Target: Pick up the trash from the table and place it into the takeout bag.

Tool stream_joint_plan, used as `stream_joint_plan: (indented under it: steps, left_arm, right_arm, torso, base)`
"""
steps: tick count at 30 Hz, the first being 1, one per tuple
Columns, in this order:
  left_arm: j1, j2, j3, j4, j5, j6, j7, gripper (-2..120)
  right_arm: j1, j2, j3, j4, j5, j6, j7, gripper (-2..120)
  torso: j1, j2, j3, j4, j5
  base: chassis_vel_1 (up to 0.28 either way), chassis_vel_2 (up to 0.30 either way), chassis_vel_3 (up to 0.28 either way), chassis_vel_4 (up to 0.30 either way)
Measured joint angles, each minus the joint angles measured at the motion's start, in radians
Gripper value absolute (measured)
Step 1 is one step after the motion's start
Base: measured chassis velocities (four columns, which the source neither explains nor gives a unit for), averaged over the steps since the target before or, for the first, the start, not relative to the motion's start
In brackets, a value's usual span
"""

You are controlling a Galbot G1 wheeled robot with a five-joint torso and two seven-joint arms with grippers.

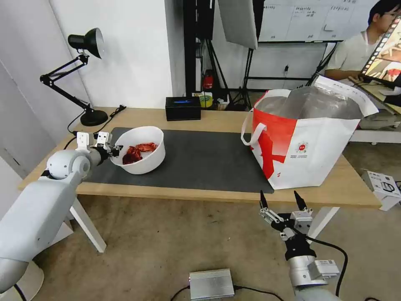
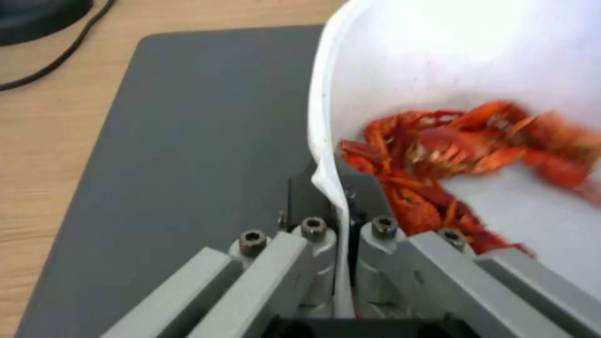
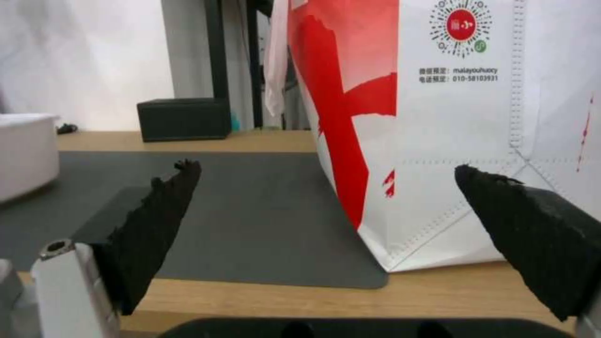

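A light-wood table [image 1: 200, 190] with a dark grey mat [image 1: 200, 161] is seen from above. Below its front edge, near the right corner, the right gripper [image 1: 282, 201] is held wide open and empty. The takeout bag [image 1: 309, 154] stands at the right end. Toward the left end, the white bowl [image 1: 148, 161] of red scraps [image 1: 138, 151] is pinched by its rim, tilted, in the closed left gripper [image 1: 115, 149].
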Motion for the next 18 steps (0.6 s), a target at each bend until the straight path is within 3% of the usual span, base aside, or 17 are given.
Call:
stream_joint_plan:
  steps: [18]
  left_arm:
    - [0.035, 0.011, -0.021, -0.139, -0.157, 0.033, -0.094, 0]
  right_arm:
    - [0.000, 0.000, 0.000, 0.000, 0.000, 0.000, 0.000, 100]
  torso:
    - [0.000, 0.000, 0.000, 0.0000, 0.0003]
  base:
    - [0.000, 0.000, 0.000, 0.000]
